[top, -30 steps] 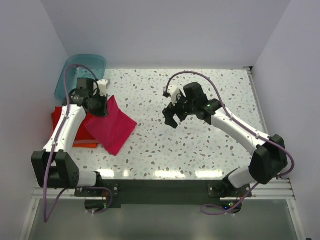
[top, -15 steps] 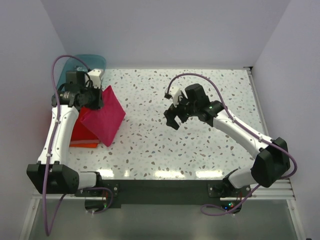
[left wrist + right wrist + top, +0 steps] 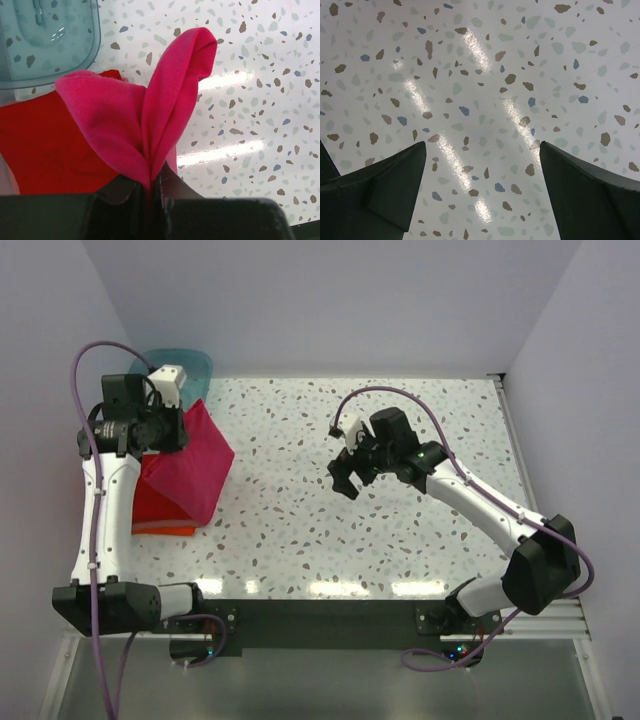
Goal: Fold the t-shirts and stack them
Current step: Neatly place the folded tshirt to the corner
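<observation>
Our left hand (image 3: 176, 430) is pinched almost shut on the soft magenta-pink cloth t-shirt (image 3: 192, 468). It holds the shirt up in the air at the far left of the speckled white surface (image 3: 420, 420). In the left wrist view the cloth goes right in between the two dark fingers (image 3: 175, 187) and puffs out past them in two fat folds. From above, the pink shirt hangs down from the hand and toward us. It is wide in the middle and pointy at the low end, so its long way runs from the hand toward the near edge. Right under it lies the red folded cloth t-shirt (image 3: 148, 502), nice and flat. The orange folded cloth t-shirt (image 3: 170, 530) peeks out from below the red one on the near side. We cannot tell if the pink tip touches that pile. The see-through teal plastic tub (image 3: 190, 362) sits just behind the hand. Our right hand (image 3: 344, 473) is spread wide with nothing in it, over the middle of the surface and well apart from the shirts. So the left arm is the near one. We think the pink shirt goes down onto the pile next, but it looks floppy and bunched, so it may land crooked.
</observation>
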Robot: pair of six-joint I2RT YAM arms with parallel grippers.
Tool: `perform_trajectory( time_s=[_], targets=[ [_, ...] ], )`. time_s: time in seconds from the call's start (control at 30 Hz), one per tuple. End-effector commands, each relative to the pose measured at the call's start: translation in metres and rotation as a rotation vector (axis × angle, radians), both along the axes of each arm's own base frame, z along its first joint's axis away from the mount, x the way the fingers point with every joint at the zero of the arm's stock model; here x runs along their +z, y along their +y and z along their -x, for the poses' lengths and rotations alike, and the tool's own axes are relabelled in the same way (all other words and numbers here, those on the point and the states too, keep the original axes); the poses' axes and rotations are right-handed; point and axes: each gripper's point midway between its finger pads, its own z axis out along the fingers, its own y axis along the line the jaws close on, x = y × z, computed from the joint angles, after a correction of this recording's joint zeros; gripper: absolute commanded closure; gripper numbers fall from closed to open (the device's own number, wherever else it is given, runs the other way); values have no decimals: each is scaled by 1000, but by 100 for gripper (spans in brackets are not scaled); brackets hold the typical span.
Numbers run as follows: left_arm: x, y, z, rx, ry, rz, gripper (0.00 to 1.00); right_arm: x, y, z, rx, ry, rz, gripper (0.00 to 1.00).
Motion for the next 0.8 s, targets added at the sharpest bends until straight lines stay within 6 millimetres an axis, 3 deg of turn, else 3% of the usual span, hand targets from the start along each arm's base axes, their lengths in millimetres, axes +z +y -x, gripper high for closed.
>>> perform_trajectory(
  time_s=[0.0,0.3,0.77],
  targets=[
    [7,18,-6,26,-27,-24,100,10,0,-1,5,-39,-5,1],
    [-23,61,-25,115,13,-18,100,10,1,-3,10,-37,0,1],
    [-68,160,-38,242,59,-143,100,5,2,-1,27,-25,10,1]
  ],
)
